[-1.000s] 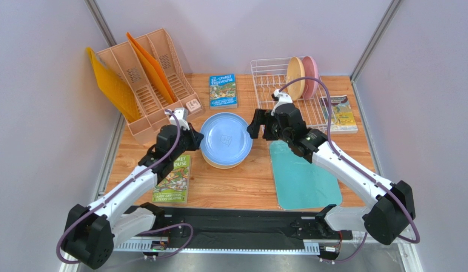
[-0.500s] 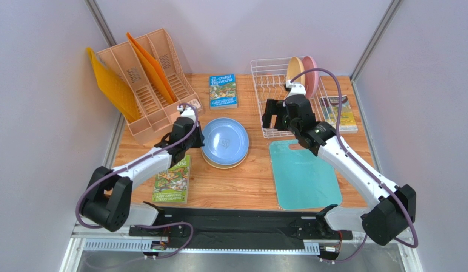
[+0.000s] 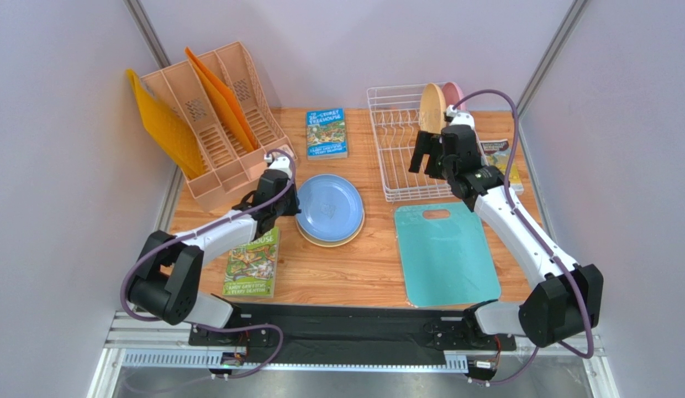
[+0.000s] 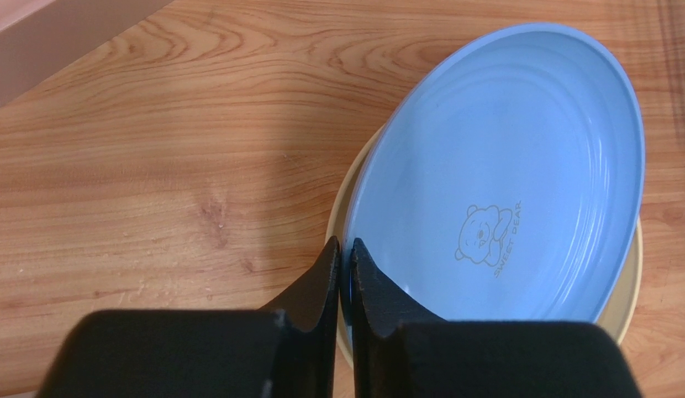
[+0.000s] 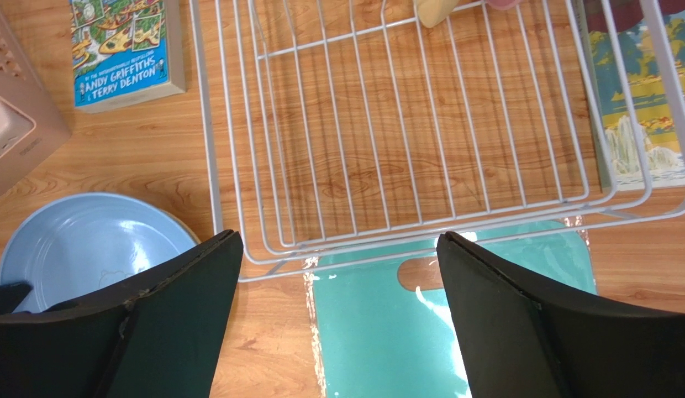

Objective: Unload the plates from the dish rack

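The left fingers (image 3: 292,201) are down low on the counter (image 3: 362,278). They are pinched together on the left rim of the blue plate (image 3: 329,206). The blue plate lies a bit crooked on top of the bottom yellow plate (image 3: 342,242), in the middle of the counter and off to the left of the rack (image 3: 377,145).

The right fingers (image 3: 427,160) are spread wide apart, with nothing in them. They hang over the middle of the rack, just in front of two plates inside it. Those two stand on edge at the back of the rack. The standing yellow plate (image 3: 431,108) is on the left, and the pink plate (image 3: 456,89) is right beside it. A teal board (image 3: 445,257) lies on the counter in front of the rack.
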Tool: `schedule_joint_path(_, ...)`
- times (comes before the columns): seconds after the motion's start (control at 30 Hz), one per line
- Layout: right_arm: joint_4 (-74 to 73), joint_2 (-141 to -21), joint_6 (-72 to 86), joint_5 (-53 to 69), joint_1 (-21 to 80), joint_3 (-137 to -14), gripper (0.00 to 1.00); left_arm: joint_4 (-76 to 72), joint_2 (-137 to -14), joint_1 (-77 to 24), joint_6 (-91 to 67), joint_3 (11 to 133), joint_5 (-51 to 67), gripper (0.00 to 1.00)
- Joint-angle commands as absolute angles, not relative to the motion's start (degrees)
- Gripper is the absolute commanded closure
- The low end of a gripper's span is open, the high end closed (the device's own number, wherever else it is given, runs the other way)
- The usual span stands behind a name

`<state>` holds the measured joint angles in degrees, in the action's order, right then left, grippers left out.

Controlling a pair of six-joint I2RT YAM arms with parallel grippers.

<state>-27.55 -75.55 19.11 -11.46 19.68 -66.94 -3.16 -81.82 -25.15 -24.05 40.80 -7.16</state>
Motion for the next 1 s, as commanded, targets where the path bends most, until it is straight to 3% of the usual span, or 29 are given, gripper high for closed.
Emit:
schedule_joint_path(0.0, -26.8, -77.9, 16.9, -11.4, 17.3, -72.1, 0.05, -5.2, -82.5, -25.3, -23.6, 43.2, -7.4, 0.84)
schedule_joint_path(0.2, -27.2, -83.5, 14.8, -13.1, 14.6, -77.1, 0.05, -4.2, -82.3, -25.3, -23.2, 43.1, -6.6, 0.6)
schedule_joint_path(0.23, -27.1, -84.4, 14.4, -14.1, 14.2, -78.8, 0.05, -4.0, -82.1, -25.3, -23.2, 43.1, -6.6, 0.51)
schedule_joint_path(0.43, -25.7, -94.4, 10.7, -20.6, 11.8, -87.1, 0.05, -1.0, -77.5, -25.3, -21.0, 43.0, -6.9, 0.24)
schedule_joint_path(0.57, -25.2, -102.9, 8.1, -22.8, 11.3, -98.0, 0.07, 2.4, -71.4, -25.4, -18.5, 43.9, -5.4, 0.16)
schedule_joint_path(0.6, -25.4, -106.7, 7.4, -22.9, 11.1, -100.3, 0.1, 2.7, -70.3, -25.4, -18.2, 44.1, -5.0, 0.14)
schedule_joint_path(0.63, -25.8, -108.6, 6.2, -23.3, 11.2, -102.5, 0.12, 3.1, -69.3, -25.4, -17.4, 44.6, -4.1, 0.03)
schedule_joint_path(0.67, -26.3, -110.5, 5.6, -23.6, 11.2, -104.9, 0.15, 4.1, -67.3, -25.4, -17.1, 44.8, -3.6, 0.02)
schedule_joint_path(0.9, -27.2, -124.3, 0.3, -28.5, 11.1, -119.8, 0.38, 6.2, -60.6, -25.4, -16.3, 46.3, 2.1, 0.01)
schedule_joint_path(0.97, -26.3, -125.5, -3.7, -31.8, 11.2, -120.5, 0.54, 6.4, -59.0, -25.4, -16.0, 46.3, 2.5, 0.01)
